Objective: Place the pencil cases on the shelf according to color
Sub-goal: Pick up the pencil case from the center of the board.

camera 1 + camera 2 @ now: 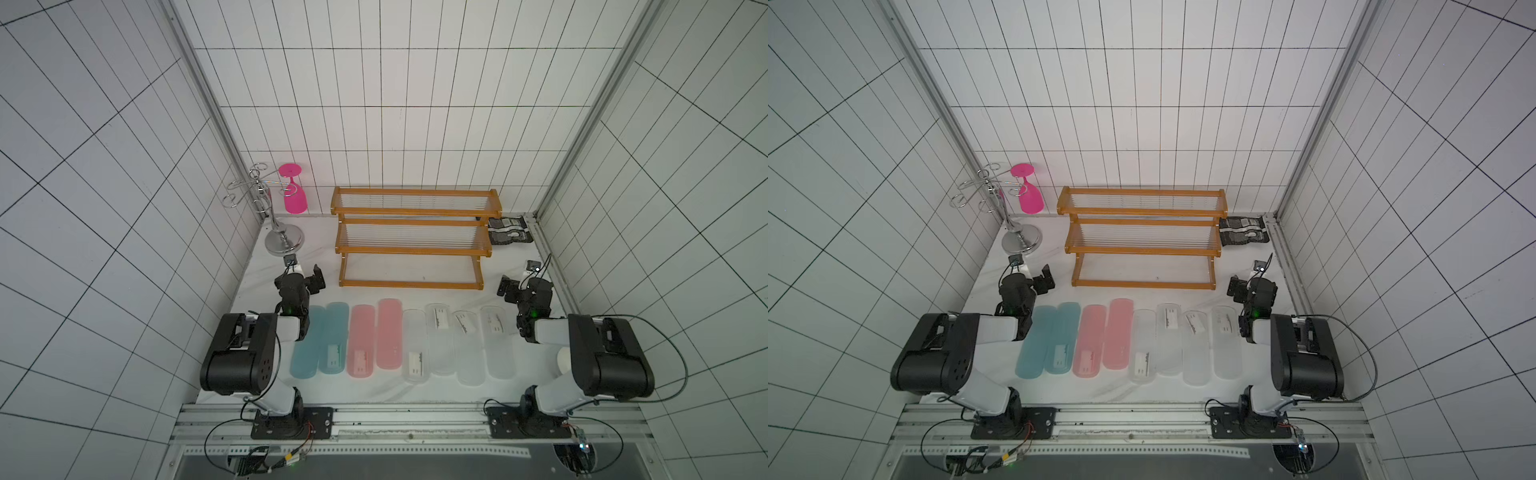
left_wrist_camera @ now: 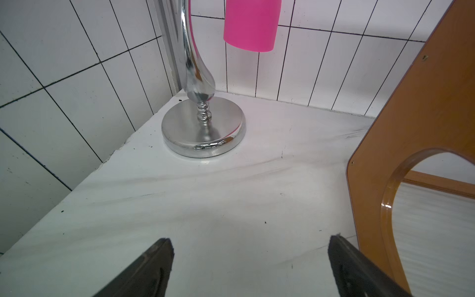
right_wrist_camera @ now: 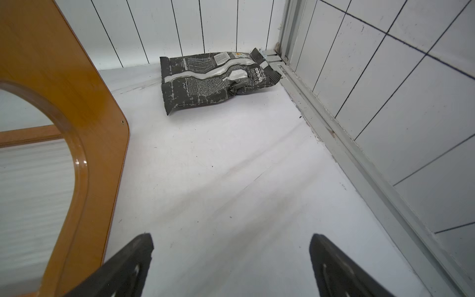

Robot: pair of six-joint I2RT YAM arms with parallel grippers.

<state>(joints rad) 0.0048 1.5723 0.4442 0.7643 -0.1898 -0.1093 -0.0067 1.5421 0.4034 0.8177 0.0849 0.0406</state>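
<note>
We find both arms parked either side of the stepped three-tier shelf (image 1: 411, 249) of orange-brown wood and thin pale rods, standing bare at the back of the white tabletop (image 1: 415, 296)

The left gripper (image 1: 316, 279) is spread wide with nothing between its jaws; the right gripper (image 1: 506, 286) is the same, and each wrist view shows table ahead, with part of the shelf and the bystanders on that side

All eight long, flat, translucent plastic pencil cases with rounded ends lie side by side on the table between the shelf and the arm bases: two teal-blue (image 1: 334, 336), two pink (image 1: 361, 340), four clear-white (image 1: 440, 338), several with small white labels

Key relation: the row lies behind both grippers, toward the robot, while the fingers point at the back wall

Long axes run robot-to-shelf, crosswise to the tiers; we judge a quarter turn is needed to lay a case along a tier

The left arm is nearer the teal-blue pair, its forearm overlapping the outermost one in both top views; the right arm is nearer the clear-white ones

The cases look smooth, low and thin-walled; we expect slick plastic, best pinched across the narrow width

Bystanders: a silver wire stand (image 1: 284, 241) with a hanging pink goblet (image 1: 295, 195) beyond the left gripper, and a crumpled black snack packet (image 1: 509, 230) beyond the right
</note>
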